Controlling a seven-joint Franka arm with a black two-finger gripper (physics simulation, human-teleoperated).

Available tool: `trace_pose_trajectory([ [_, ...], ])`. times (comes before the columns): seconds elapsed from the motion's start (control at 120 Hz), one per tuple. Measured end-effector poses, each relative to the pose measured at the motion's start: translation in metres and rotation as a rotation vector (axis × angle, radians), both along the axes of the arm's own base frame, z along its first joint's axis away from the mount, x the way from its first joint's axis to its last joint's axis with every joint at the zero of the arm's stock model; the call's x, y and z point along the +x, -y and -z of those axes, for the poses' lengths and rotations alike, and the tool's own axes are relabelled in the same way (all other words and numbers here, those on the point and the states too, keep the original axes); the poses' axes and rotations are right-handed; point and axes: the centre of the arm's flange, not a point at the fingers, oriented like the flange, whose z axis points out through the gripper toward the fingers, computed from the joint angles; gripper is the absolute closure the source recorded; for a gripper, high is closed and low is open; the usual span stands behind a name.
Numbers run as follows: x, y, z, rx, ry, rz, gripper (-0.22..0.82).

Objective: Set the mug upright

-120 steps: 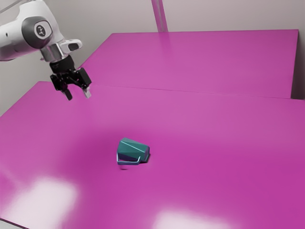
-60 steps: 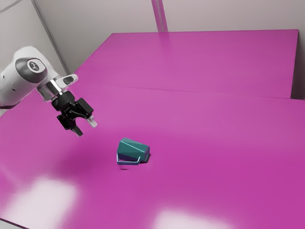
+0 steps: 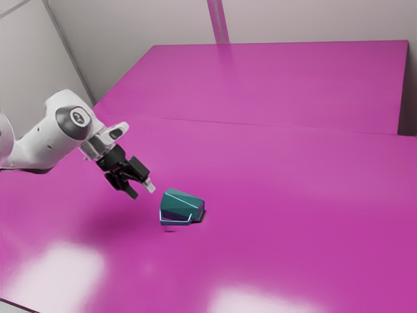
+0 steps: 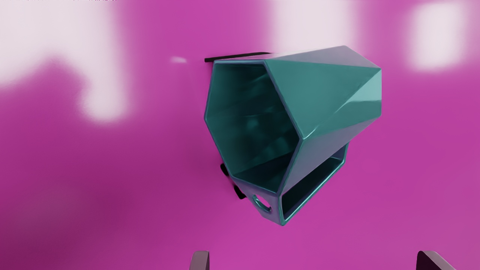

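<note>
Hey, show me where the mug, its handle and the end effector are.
Mug (image 4: 318, 99): wrist view, on its outer side wall.
Handle (image 4: 275, 210): wrist view, on its end near the rim.
End effector (image 3: 143, 192): exterior view, midway between its fingertips.

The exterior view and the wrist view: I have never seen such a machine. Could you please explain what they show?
These are simulator renders. The machine is a robot arm ending in a black two-finger gripper. The exterior view is taken from the arm's side; the arm enters from that view's left. The wrist view is taken from the arm's hand, so its own fingertips appear at the bottom edge.

On the pink table lies a teal, many-sided mug, tipped on its side. In the wrist view you look into its mouth and see its handle. The fingers are apart, and nothing is held.
</note>
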Motion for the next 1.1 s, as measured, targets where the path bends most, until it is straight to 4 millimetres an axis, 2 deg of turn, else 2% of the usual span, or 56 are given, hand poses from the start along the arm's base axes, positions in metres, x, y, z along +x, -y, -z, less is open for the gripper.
trace_pose_trajectory([
  [0.108,0.001,0.008,0.015,-0.014,0.02,0.012,0.0],
  [0.258,0.006,0.011,0.022,-0.021,0.074,0.025,0.0],
  [0.55,0.01,-0.022,0.037,-0.051,0.163,-0.039,0.0],
  [0.933,-0.004,-0.012,0.066,-0.185,0.199,-0.092,0.0],
  [1.1,-0.003,-0.008,0.077,-0.23,0.208,-0.108,0.0],
])
